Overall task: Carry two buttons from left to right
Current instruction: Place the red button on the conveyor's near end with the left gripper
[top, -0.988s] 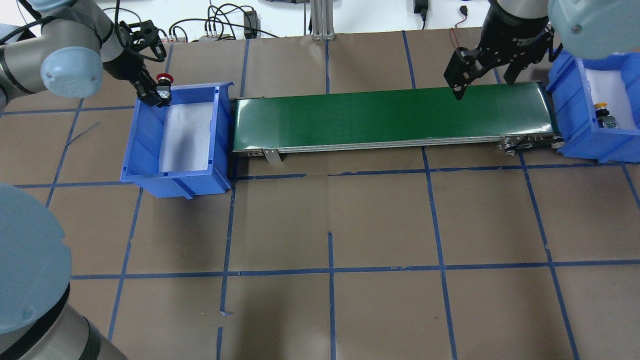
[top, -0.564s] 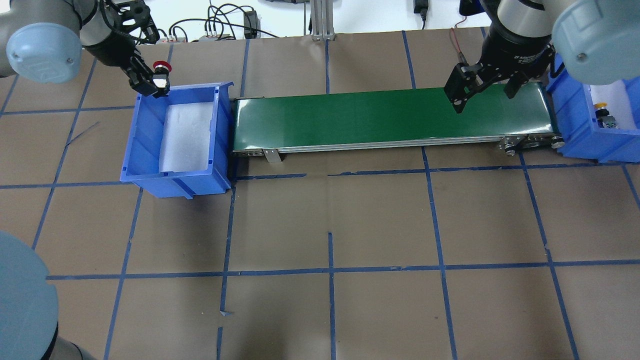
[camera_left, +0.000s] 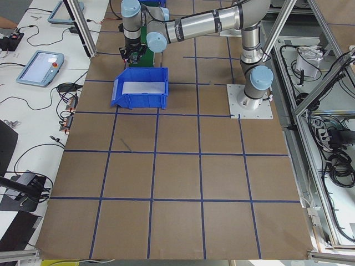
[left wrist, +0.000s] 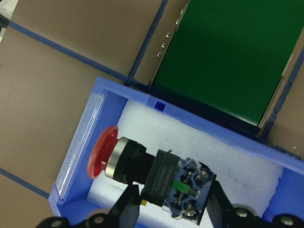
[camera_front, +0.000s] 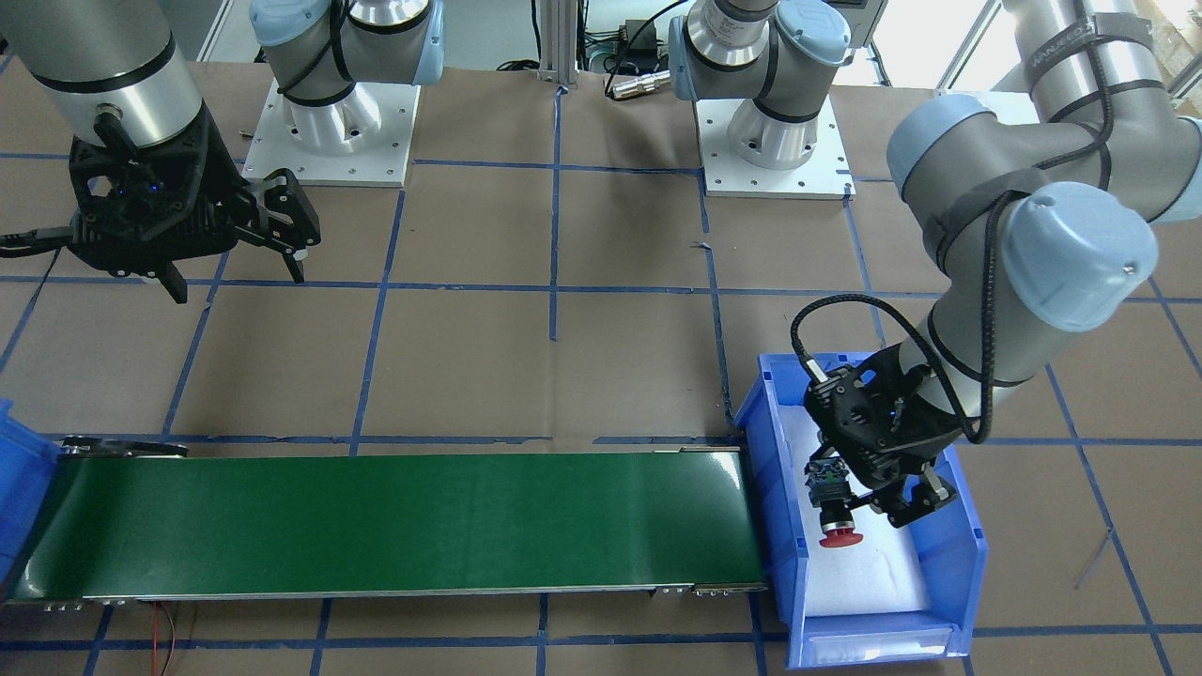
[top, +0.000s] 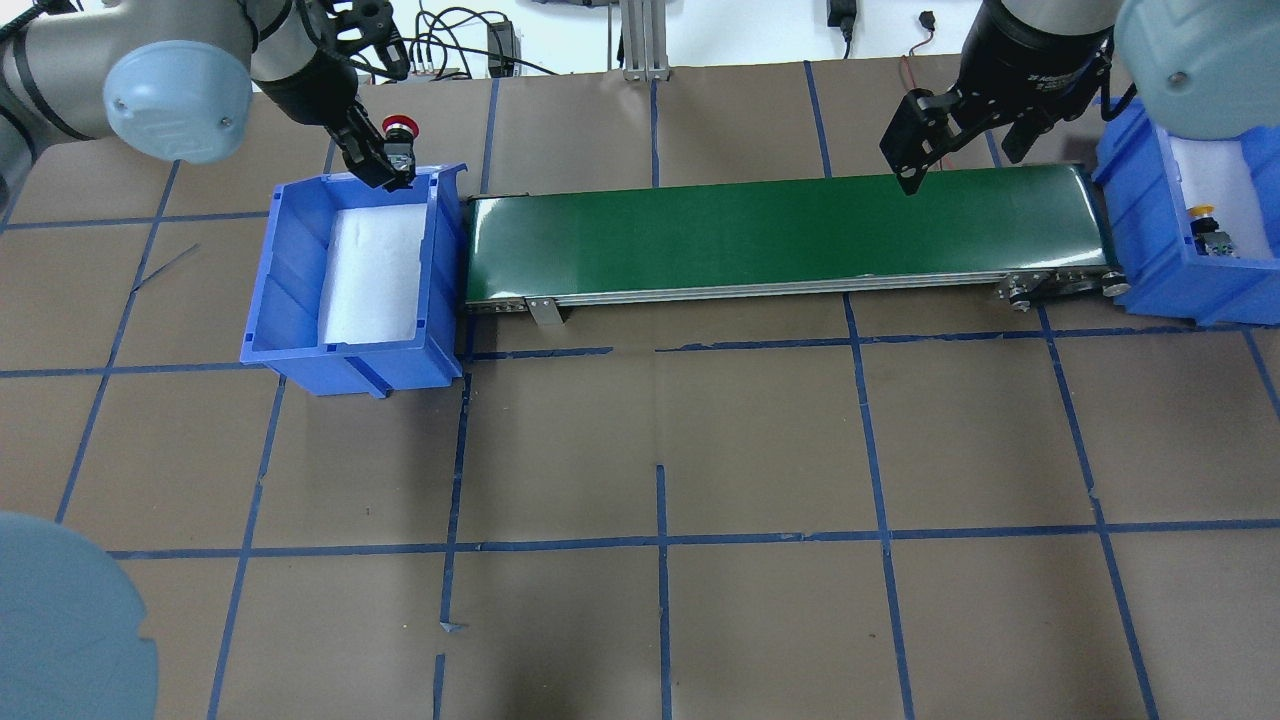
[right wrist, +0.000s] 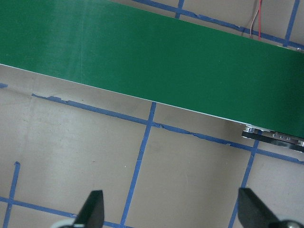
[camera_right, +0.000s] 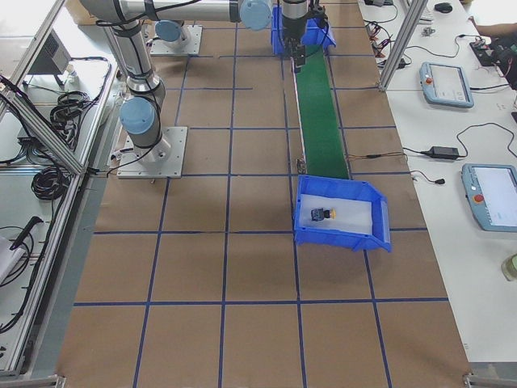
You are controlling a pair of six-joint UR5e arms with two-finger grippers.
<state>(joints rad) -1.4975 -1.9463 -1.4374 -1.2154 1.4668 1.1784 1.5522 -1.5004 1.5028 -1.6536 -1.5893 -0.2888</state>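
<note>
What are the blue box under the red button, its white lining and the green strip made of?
Blue box: likely moulded plastic, glossy, ribbed walls. White lining: probably foam, matte, finely textured. Green strip: seemingly a rubbery conveyor belt, smooth with soft sheen.

Nothing is legible: the white print on the right arm's wrist and on the left arm's strap is too small.

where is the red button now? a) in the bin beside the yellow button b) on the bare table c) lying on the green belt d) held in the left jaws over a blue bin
d: the left gripper has its jaws shut on the red button, held above the foam-lined blue bin, off the green conveyor belt.
</note>
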